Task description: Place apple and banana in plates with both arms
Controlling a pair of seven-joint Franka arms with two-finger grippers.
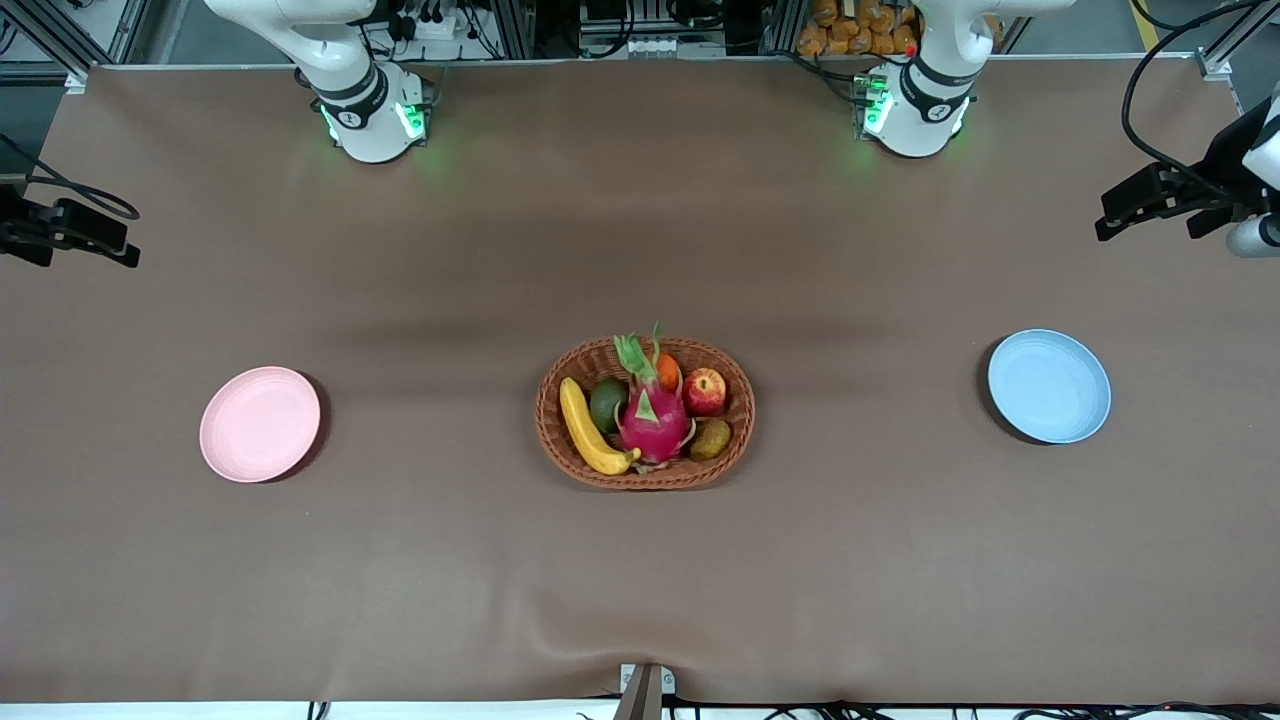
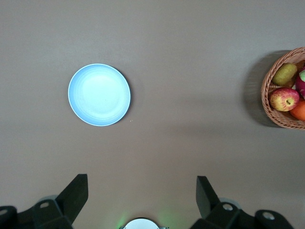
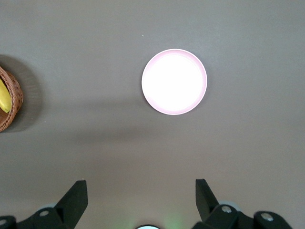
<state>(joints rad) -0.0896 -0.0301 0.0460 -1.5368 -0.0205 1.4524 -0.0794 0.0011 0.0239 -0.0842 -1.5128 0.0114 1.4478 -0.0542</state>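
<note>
The apple and the banana lie in an oval wicker basket at the middle of the table. The pink plate sits bare toward the right arm's end and the blue plate bare toward the left arm's end. My left gripper is open and empty, high over the table between the blue plate and the basket; the apple shows there. My right gripper is open and empty, high over the table beside the pink plate; a bit of banana shows.
The basket also holds a magenta dragon fruit, an orange-red fruit, a green fruit and a brown fruit. Black equipment juts in at both table ends. Both arm bases stand along the table's edge farthest from the front camera.
</note>
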